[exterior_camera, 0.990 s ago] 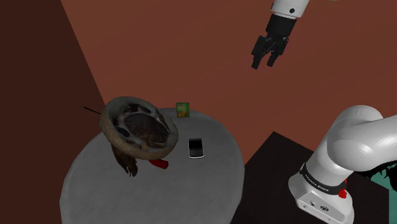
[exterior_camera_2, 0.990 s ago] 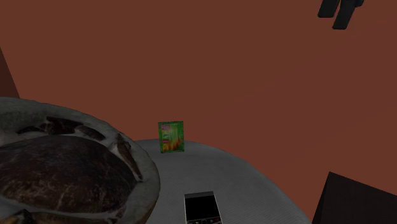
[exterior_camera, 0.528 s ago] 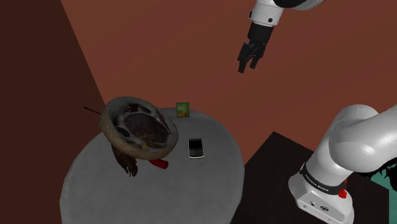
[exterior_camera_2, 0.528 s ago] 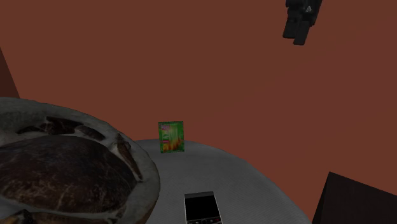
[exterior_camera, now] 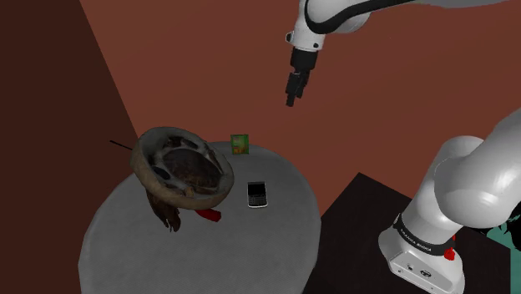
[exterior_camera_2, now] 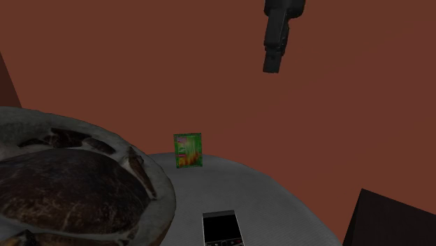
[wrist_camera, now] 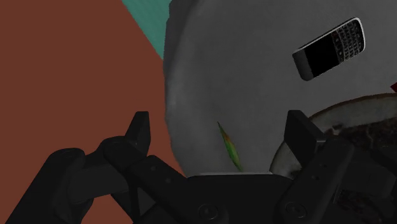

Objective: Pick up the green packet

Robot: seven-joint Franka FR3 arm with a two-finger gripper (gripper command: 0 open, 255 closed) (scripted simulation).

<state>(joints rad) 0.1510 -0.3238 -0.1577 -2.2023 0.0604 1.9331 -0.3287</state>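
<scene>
Your gripper [exterior_camera: 291,93] hung open, empty. The green packet [exterior_camera: 240,144] stood at the table's [exterior_camera: 275,242] far edge, likely light and flimsy; you needed to pinch its flat faces.

The round grey surface [exterior_camera: 275,242] looks matt and faintly mottled, like stone or concrete, with no shine. The small green packet [exterior_camera: 240,144] has a printed face of green and orange; whether it is paper or foil cannot be told. The large round bowl with a pale rim and dark brown inside [exterior_camera: 144,160] is rough, blotched and weathered-looking. The black rectangular phone [wrist_camera: 329,48] has a smooth dark screen, a thin pale rim and a field of small light keys. The white arm [exterior_camera: 467,184] has a smooth shell with a soft sheen, like moulded plastic. The black fingers [wrist_camera: 139,130] are matt and plain. The reddish-brown wall [exterior_camera: 209,50] is flat and without texture.
</scene>
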